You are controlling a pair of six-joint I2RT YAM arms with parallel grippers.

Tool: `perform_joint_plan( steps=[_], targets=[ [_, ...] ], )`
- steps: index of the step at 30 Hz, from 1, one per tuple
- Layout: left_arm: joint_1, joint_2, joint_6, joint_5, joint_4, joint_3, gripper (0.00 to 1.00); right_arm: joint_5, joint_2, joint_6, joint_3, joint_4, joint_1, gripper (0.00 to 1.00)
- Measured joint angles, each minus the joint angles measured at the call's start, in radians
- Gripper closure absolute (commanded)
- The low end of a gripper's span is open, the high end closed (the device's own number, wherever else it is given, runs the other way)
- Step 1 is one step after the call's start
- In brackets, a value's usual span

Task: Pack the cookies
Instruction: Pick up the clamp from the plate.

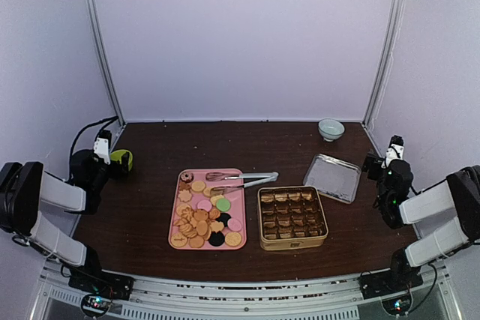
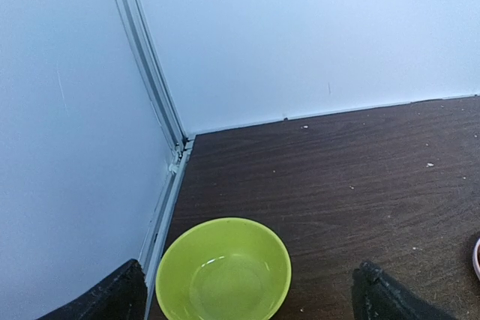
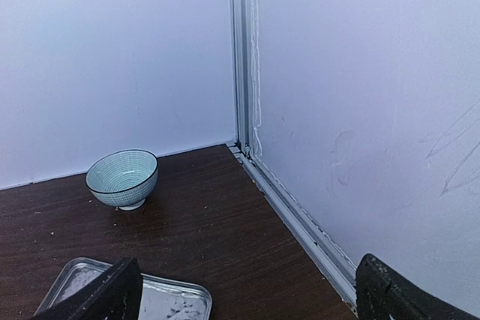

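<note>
The cookies (image 1: 202,219) lie heaped on a pink tray (image 1: 174,221) in the middle of the table: tan rounds with some pink, black and green discs. Metal tongs (image 1: 244,180) rest across the tray's far right corner. To its right stands a gold tin (image 1: 292,243) divided into small compartments. My left gripper (image 1: 105,157) is far left, open and empty, hovering above a lime-green bowl (image 2: 223,270). My right gripper (image 1: 388,161) is far right, open and empty, its fingertips (image 3: 94,297) wide apart.
A silver tin lid (image 1: 333,177) lies behind the gold tin; its corner (image 3: 165,299) shows in the right wrist view. A small blue-white bowl (image 3: 122,177) stands in the back right corner. White walls with metal rails (image 2: 163,207) enclose the table.
</note>
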Motion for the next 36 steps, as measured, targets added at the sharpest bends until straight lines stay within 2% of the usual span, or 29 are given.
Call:
perform_joint_plan(
  steps=[14,16,18,22,26,29,32,36],
  targets=[
    [0.000,0.000,-0.003,0.001,0.013,0.000,0.02,0.003,-0.001,-0.001,0.003,-0.002,-0.005,0.00],
    [0.001,-0.007,-0.002,0.011,-0.023,0.014,0.02,0.003,-0.017,-0.011,0.012,-0.034,-0.004,0.00],
    [0.001,-0.022,0.004,0.029,-0.186,0.096,0.02,0.024,-0.080,-0.009,0.070,-0.185,-0.003,0.00],
    [0.004,-0.013,0.036,0.114,-0.534,0.410,0.02,0.031,-0.224,-0.024,0.316,-0.500,-0.003,0.00],
    [-0.023,-0.007,0.140,0.220,-0.797,0.644,0.02,-0.013,-0.283,0.022,0.516,-0.692,-0.002,0.00],
    [-0.102,0.022,0.237,0.242,-0.995,0.753,0.02,-0.089,-0.294,0.087,0.583,-0.811,-0.002,0.00],
    [-0.202,0.085,0.319,0.264,-1.185,0.867,0.02,-0.252,-0.270,0.111,0.640,-0.906,0.013,0.00],
    [-0.306,0.175,0.402,0.304,-1.384,0.989,0.02,-0.357,-0.146,0.060,0.781,-1.045,0.134,0.04]
  ],
)
